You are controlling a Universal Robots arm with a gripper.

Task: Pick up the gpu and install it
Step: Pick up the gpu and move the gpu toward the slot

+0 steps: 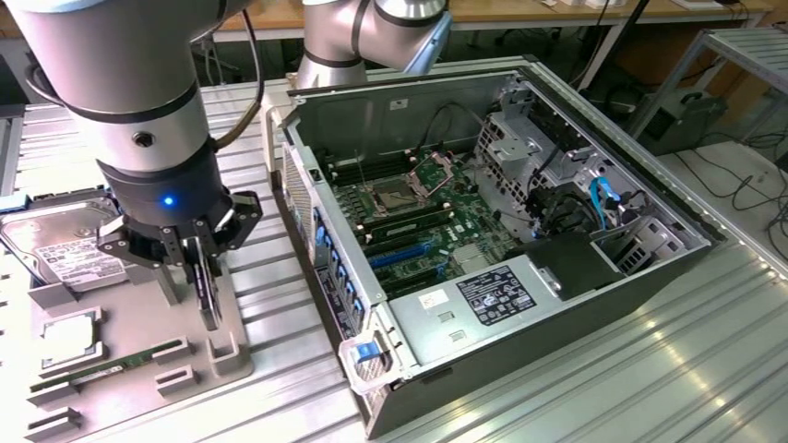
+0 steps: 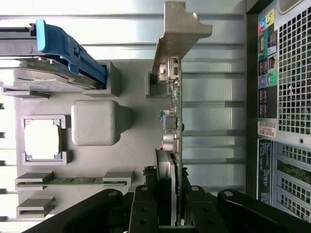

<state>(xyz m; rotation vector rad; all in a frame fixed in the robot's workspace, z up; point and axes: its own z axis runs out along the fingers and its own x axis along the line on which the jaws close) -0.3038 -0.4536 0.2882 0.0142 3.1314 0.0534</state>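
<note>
The gpu (image 1: 212, 301) hangs on edge from my gripper above the grey parts tray (image 1: 129, 309), at the exterior view's left. It is a thin dark card (image 2: 173, 114) with a pale metal bracket (image 2: 177, 34) at its far end. My gripper (image 1: 197, 277) points straight down over it, and its black fingers (image 2: 146, 206) press on both faces of the card near one end. In the wrist view, the gripper (image 2: 170, 208) is shut on the card's edge. The card's lower edge no longer rests in the tray's holder (image 2: 155, 82).
An open computer case (image 1: 518, 212) lies on its side beside the tray, motherboard (image 1: 407, 221) and blue expansion slots (image 1: 394, 251) exposed; its rear panel (image 2: 286, 97) is near the card. The tray holds a hard drive (image 1: 62, 249), a processor (image 1: 68, 337) and a memory stick (image 1: 117, 365).
</note>
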